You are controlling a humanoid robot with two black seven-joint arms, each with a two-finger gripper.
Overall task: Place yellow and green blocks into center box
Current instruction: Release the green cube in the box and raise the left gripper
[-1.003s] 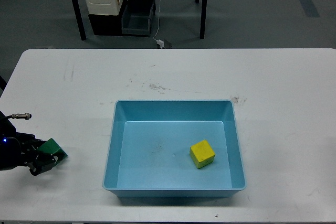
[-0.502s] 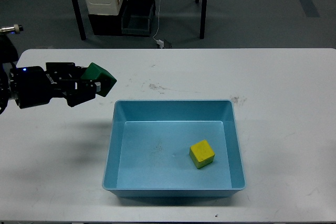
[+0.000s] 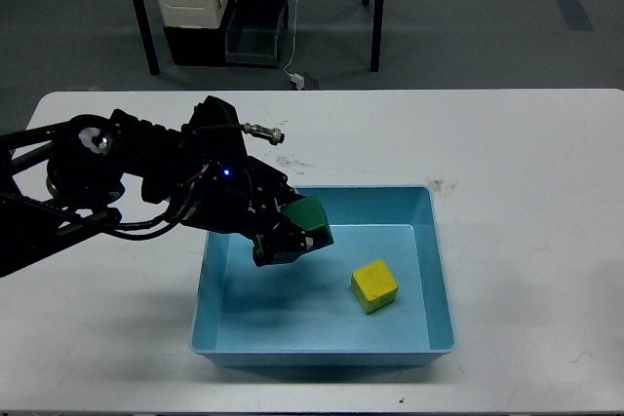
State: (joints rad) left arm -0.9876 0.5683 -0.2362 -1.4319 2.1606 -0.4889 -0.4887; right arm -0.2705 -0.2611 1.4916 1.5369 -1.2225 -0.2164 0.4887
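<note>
One block in the box, one arriving.

White counter [image 3: 526, 163] carries the blue box [image 3: 444, 289]; left end effector [image 3: 292, 236] hangs over its ten o'clock corner, clamped on the green block [image 3: 310, 216]. Yellow block [image 3: 374, 285] rests inside. Both look light, rigid, easily pinched across flat faces.

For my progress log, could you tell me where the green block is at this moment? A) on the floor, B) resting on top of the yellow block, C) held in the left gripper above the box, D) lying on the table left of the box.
C: the left gripper grips the green block above the blue box.
</note>
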